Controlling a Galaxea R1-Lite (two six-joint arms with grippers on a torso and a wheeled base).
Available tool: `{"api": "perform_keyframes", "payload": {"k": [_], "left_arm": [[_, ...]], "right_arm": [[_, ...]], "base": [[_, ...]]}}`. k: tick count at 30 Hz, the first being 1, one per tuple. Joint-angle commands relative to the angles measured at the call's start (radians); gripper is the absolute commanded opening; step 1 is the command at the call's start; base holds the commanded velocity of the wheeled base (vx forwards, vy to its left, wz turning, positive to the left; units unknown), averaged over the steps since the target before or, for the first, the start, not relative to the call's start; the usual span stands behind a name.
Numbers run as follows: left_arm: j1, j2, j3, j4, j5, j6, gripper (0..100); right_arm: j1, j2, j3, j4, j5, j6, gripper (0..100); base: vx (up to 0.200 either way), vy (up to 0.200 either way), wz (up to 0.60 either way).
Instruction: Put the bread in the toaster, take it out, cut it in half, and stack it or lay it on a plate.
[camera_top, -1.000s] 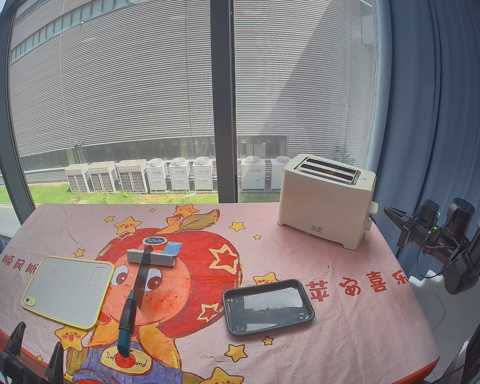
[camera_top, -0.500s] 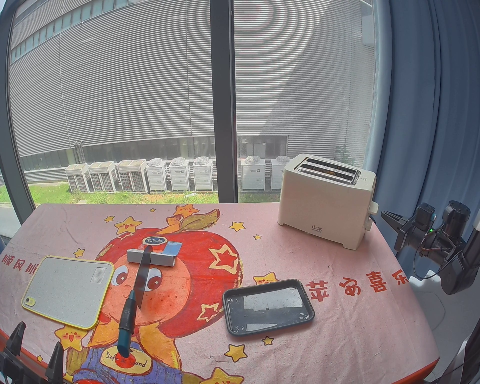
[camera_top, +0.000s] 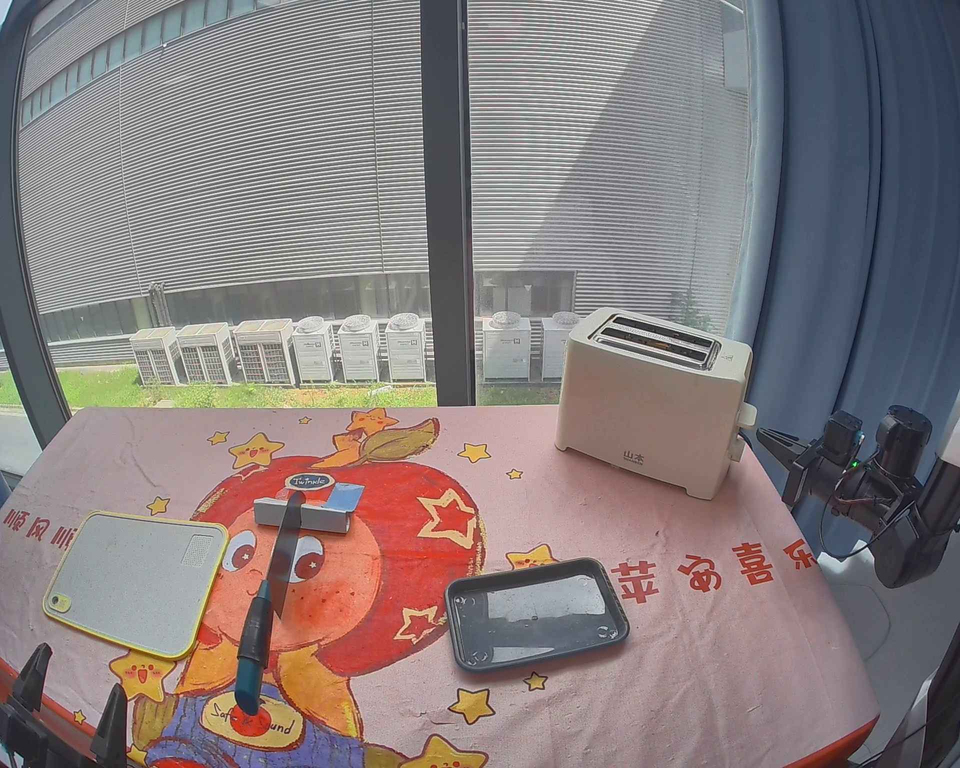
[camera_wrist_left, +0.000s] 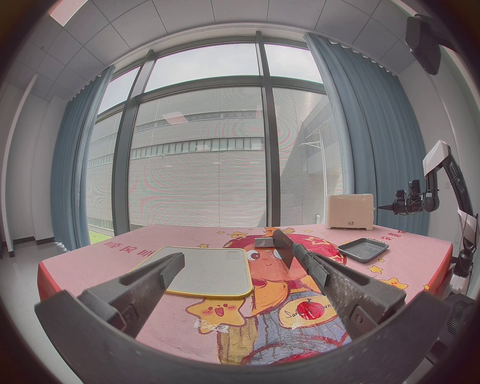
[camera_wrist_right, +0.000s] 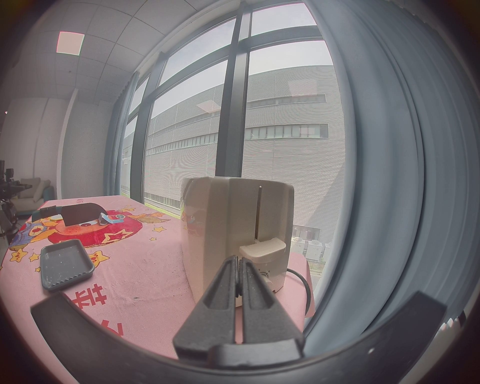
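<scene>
Pink cartoon-print tablecloth (camera_top: 700, 640) covers the table to all its edges.

- Toaster (camera_top: 655, 400), cream, stands at the far right corner, near the window side. Its lever (camera_top: 745, 415) faces the right edge, and its cord (camera_wrist_right: 300, 295) trails at that end.
- Bread (camera_top: 652, 346): a brownish strip shows low in one top slot. I cannot see more of it.
- Right gripper (camera_top: 775, 440) hangs off the table's right edge, level with the lever and short of it. Its jaws are pressed together with nothing between them. In the right wrist view the tips (camera_wrist_right: 239, 260) sit just before the lever (camera_wrist_right: 262, 250). Blue curtain (camera_top: 860, 250) is close behind that arm.
- Left gripper (camera_top: 72, 700) sits at the near left edge. Its jaws are spread wide and hold nothing (camera_wrist_left: 240, 255).
- Cutting board (camera_top: 135, 580), grey with a yellow rim, lies flat just ahead of the left gripper.
- Knife (camera_top: 265, 600) lies beside the board with its blue handle toward the near edge. Its blade tip is propped on a small grey block (camera_top: 308, 512).
- Dark tray (camera_top: 535, 612) lies near centre, well apart from the toaster. Open cloth runs between them and along the right side.
</scene>
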Motion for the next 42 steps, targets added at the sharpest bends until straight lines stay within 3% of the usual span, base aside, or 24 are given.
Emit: {"api": "perform_keyframes", "payload": {"k": [1, 22, 32, 42], "left_arm": [[0.001, -0.016, 0.018, 0.0, 0.0, 0.0, 100], [0.001, -0.016, 0.018, -0.001, 0.0, 0.0, 100], [0.001, -0.016, 0.018, 0.0, 0.0, 0.0, 100], [-0.001, -0.016, 0.018, 0.0, 0.0, 0.0, 100]], "right_arm": [[0.003, 0.033, -0.009, 0.0, 0.0, 0.008, 0], [0.007, 0.116, -0.043, -0.002, -0.003, 0.023, 0], [0.018, 0.119, -0.055, -0.005, -0.022, 0.097, 0], [0.021, 0.137, -0.084, -0.006, -0.022, 0.1, 0]], "base": [[0.0, 0.0, 0.0], [0.0, 0.0, 0.0], [0.0, 0.0, 0.0], [0.0, 0.0, 0.0]]}}
